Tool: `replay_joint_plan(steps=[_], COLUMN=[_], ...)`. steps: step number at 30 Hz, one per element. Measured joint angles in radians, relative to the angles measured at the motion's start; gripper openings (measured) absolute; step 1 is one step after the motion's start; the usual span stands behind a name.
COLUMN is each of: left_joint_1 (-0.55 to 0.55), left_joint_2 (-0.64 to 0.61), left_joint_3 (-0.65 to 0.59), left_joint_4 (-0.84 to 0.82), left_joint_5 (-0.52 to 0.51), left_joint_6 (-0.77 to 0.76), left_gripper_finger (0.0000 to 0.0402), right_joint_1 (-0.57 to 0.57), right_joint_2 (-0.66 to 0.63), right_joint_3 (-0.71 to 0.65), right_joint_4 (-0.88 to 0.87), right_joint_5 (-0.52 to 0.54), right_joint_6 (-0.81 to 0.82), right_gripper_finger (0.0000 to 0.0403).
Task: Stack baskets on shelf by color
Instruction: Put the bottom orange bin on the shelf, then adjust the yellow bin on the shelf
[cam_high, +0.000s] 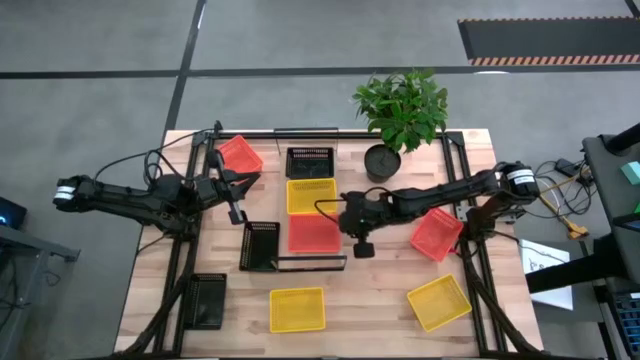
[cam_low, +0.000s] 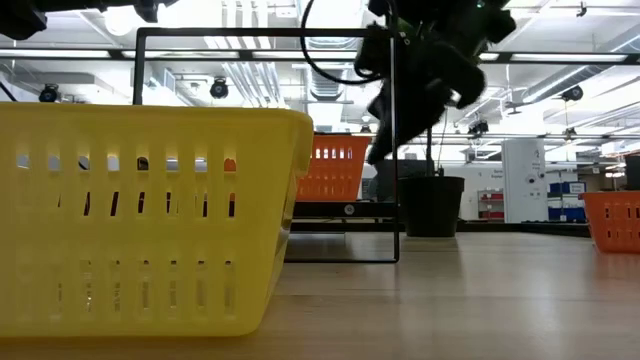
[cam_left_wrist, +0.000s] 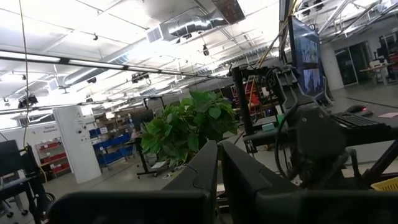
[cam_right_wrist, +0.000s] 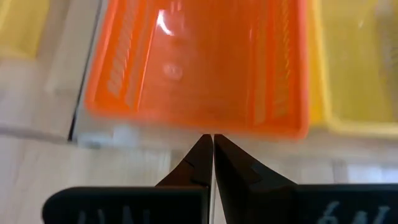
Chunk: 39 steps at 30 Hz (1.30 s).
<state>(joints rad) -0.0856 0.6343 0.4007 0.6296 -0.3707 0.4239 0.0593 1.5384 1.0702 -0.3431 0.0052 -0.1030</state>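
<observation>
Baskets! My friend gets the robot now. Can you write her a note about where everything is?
Left hand: shut, empty, by the shelf's left end.
Right hand: shut, empty, just past the red basket on the shelf.
On the shelf: black basket, yellow basket, then the red one, side by side.
Left to stack: two red, two yellow and two black baskets loose on the table.

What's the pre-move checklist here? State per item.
1. Right gripper empty: ok, shut on nothing, by the red basket on the shelf.
2. Left gripper empty: ok, shut, holds nothing.
3. Shelf row seated: ok, black basket, yellow basket, red in line.
4. Loose red basket reachable: ok, under the right arm.
5. Shelf frame clearance for the right arm: cannot tell.
</observation>
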Motion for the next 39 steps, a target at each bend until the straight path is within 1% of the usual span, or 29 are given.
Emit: replay_joint_plan(steps=[3, 9, 13, 18, 21, 24, 30, 32, 36, 39], left_joint_1=[0.0, 0.0, 0.0, 0.0, 0.0, 0.0, 0.0, 0.0, 0.0, 0.0], left_joint_2=[-0.002, -0.004, -0.004, 0.0, 0.014, 0.035, 0.06, 0.042, -0.007, -0.033], left_joint_3=[0.0, 0.0, 0.0, 0.0, 0.0, 0.0, 0.0, 0.0, 0.0, 0.0], left_joint_4=[0.008, 0.015, 0.015, 0.009, 0.01, -0.006, -0.174, -0.264, -0.493, -0.658], left_joint_5=[0.0, 0.0, 0.0, 0.0, 0.0, 0.0, 0.0, 0.0, -0.001, -0.004], left_joint_6=[0.0, 0.001, 0.001, -0.002, -0.06, -0.163, -0.428, -0.484, -0.598, -0.682], left_gripper_finger=[0.0006, 0.0006, 0.0006, 0.0006, 0.0006, 0.0006, 0.0006, 0.0006, 0.0006, 0.0006], right_joint_1=[-0.012, -0.024, -0.023, -0.016, -0.009, -0.009, -0.009, -0.009, -0.019, -0.046], right_joint_2=[0.003, 0.004, -0.012, -0.076, -0.109, -0.128, -0.143, -0.141, -0.121, -0.106], right_joint_3=[0.0, 0.0, 0.0, 0.0, -0.002, -0.006, -0.006, -0.006, -0.006, -0.005], right_joint_4=[0.048, 0.048, 0.021, -0.043, -0.074, -0.098, -0.116, -0.115, -0.115, -0.116], right_joint_5=[-0.007, -0.006, -0.006, -0.001, 0.029, 0.031, 0.034, 0.066, 0.179, 0.186], right_joint_6=[-0.014, -0.013, -0.005, 0.025, 0.039, 0.057, 0.055, 0.059, 0.109, 0.092], right_gripper_finger=[0.0008, 0.0008, 0.0008, 0.0008, 0.0008, 0.0009, 0.0009, 0.0009, 0.0009, 0.0009])
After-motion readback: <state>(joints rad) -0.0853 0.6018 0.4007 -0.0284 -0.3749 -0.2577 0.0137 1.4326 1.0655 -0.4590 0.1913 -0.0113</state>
